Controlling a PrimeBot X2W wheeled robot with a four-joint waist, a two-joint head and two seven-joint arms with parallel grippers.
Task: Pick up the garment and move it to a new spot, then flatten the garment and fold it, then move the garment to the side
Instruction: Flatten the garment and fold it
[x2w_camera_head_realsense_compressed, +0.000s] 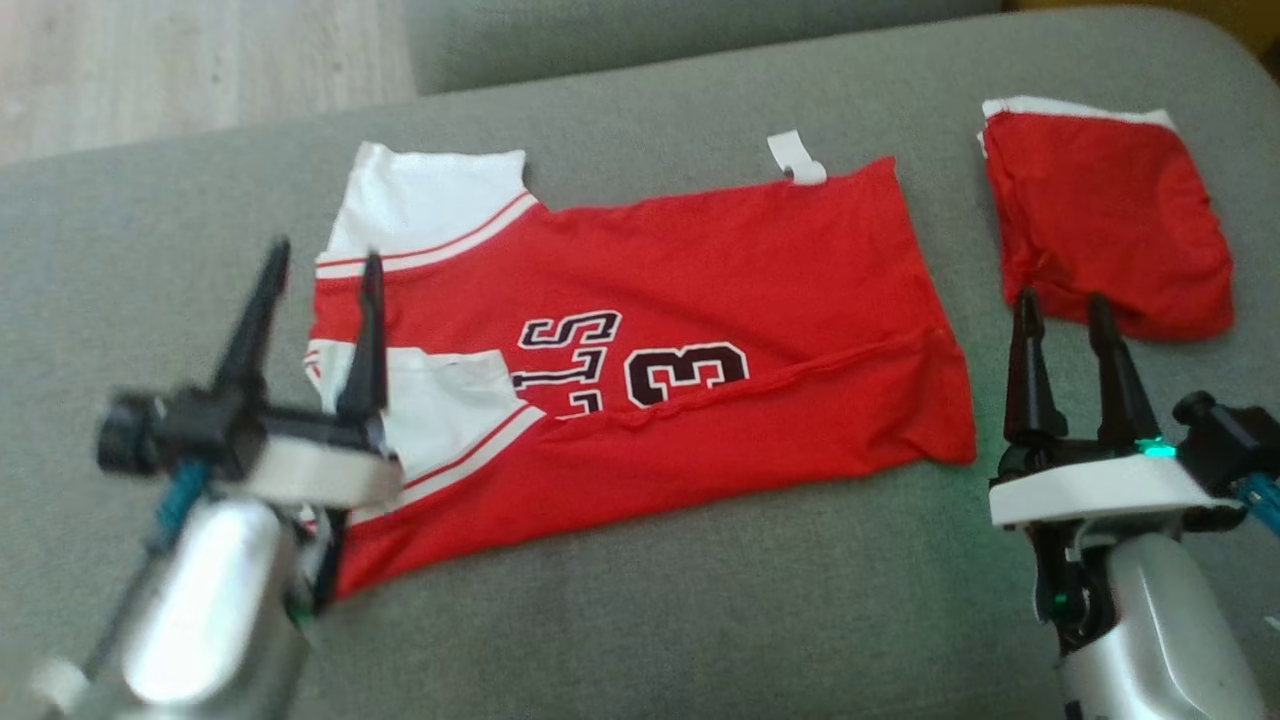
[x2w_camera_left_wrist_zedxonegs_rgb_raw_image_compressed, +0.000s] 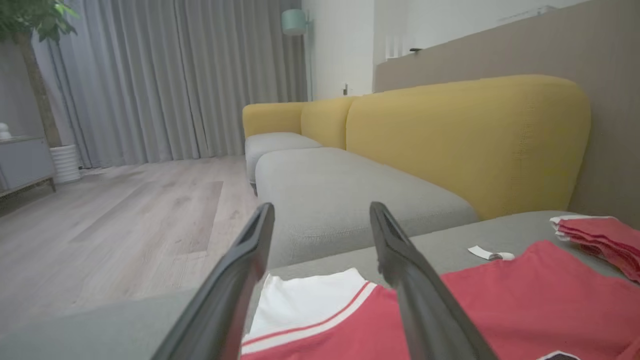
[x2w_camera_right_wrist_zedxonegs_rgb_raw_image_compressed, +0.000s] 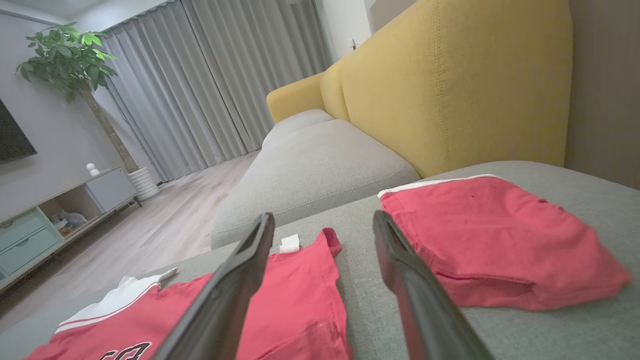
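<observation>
While both arms' jaws stand wide open and empty, the light, limp red-and-white cloth jersey (x2w_camera_head_realsense_compressed: 700, 300) looks best pinched at its corners.

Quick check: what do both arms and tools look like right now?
Both match: left tool and right tool each have two long black tapered fingers on a white plate, a silver forearm, a black side module and teal cable. The right one shows green lights.
</observation>
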